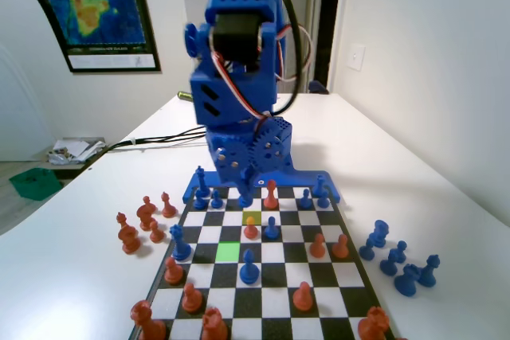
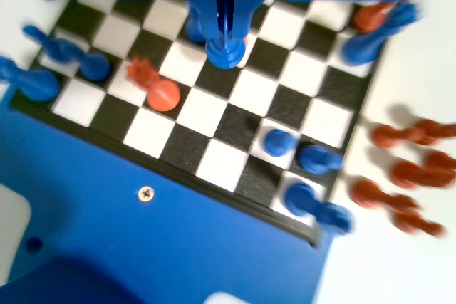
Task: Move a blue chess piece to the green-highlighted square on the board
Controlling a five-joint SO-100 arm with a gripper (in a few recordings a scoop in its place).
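The board [image 1: 263, 276] lies in front of the blue arm, and its far rows show close up in the wrist view [image 2: 214, 115]. My gripper [image 1: 245, 184] hangs low over the board's far rows, shut on a small blue pawn [image 1: 245, 197]. In the wrist view the jaws [image 2: 226, 28] pinch that blue pawn [image 2: 226, 53] by its head, over the squares near an orange pawn [image 2: 164, 95]. The bright green square [image 1: 228, 251] lies bare, nearer the fixed camera and, in its view, a little left of the gripper. Whether the pawn's base touches the board is unclear.
An olive-yellow square [image 1: 252, 216] sits just past an orange pawn [image 1: 251, 229]. Other blue pawns [image 1: 249, 267] and orange pieces stand around the green square. In the fixed camera's view, captured orange pieces [image 1: 139, 224] crowd the table on the left, captured blue ones [image 1: 398, 260] on the right.
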